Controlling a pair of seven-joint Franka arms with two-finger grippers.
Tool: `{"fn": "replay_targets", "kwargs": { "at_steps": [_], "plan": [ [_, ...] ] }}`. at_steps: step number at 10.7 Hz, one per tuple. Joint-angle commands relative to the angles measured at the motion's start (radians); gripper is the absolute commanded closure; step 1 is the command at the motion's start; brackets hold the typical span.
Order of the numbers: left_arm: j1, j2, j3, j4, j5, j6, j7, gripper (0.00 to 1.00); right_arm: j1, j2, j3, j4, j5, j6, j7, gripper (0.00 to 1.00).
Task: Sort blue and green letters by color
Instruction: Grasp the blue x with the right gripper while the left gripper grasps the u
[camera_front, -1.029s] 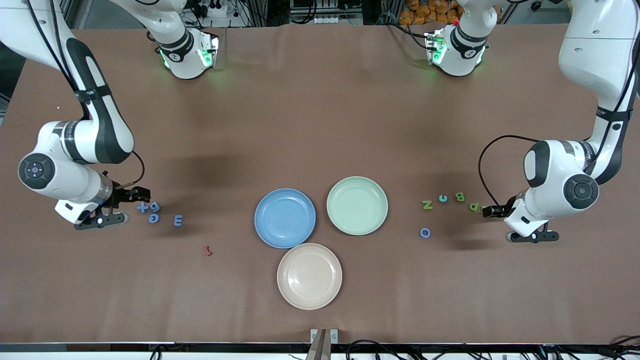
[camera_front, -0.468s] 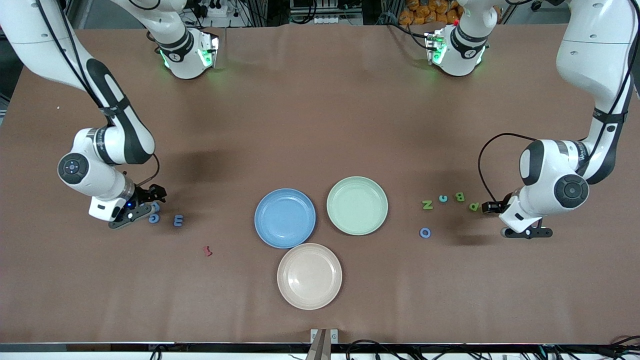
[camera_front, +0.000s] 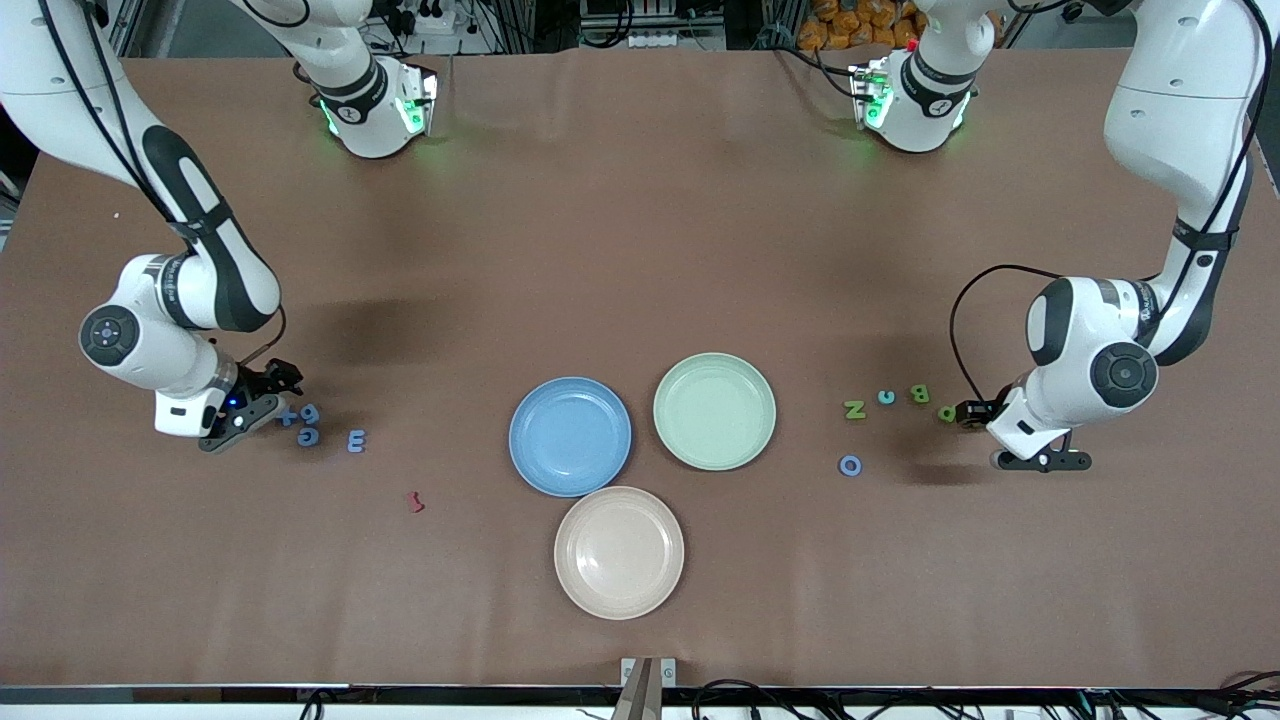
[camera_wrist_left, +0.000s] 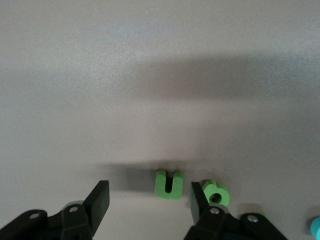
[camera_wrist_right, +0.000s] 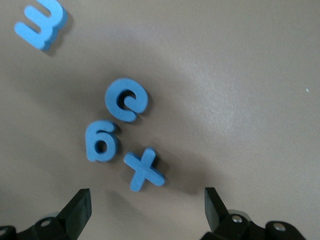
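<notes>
My left pincer (camera_wrist_left: 145, 200) hangs low with its jaws apart around a green U (camera_wrist_left: 168, 184), ready to clamp it for the green plate (camera_front: 714, 410). My right pincer (camera_wrist_right: 145, 210), spread wide, hovers by the blue plus (camera_wrist_right: 143, 169) on the worktop (camera_front: 640, 250).

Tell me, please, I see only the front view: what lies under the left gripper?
Observer: A small chunky green U-shaped letter lies flat on the table between the left gripper's open fingers. Neither finger touches it.
Operator: Is the right gripper gripping anything?
Observer: No. The right gripper is wide open, and the small chunky blue cross-shaped piece lies just off its fingertips, not touched.
</notes>
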Motion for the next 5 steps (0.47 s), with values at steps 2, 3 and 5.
{"fn": "replay_targets", "kwargs": {
  "at_steps": [2, 3, 5],
  "plan": [
    [0.008, 0.021, -0.005, -0.01, 0.029, 0.048, -0.023, 0.26, -0.012, 0.037, 0.015, -0.002, -0.019, 0.064, -0.066, 0.0],
    [0.006, 0.022, -0.005, -0.01, 0.029, 0.052, -0.024, 0.26, -0.012, 0.04, 0.015, -0.002, -0.021, 0.065, -0.069, 0.0],
    [0.009, 0.025, -0.005, -0.01, 0.029, 0.059, -0.023, 0.36, -0.012, 0.046, 0.015, 0.006, -0.019, 0.066, -0.107, 0.0]
  ]
}}
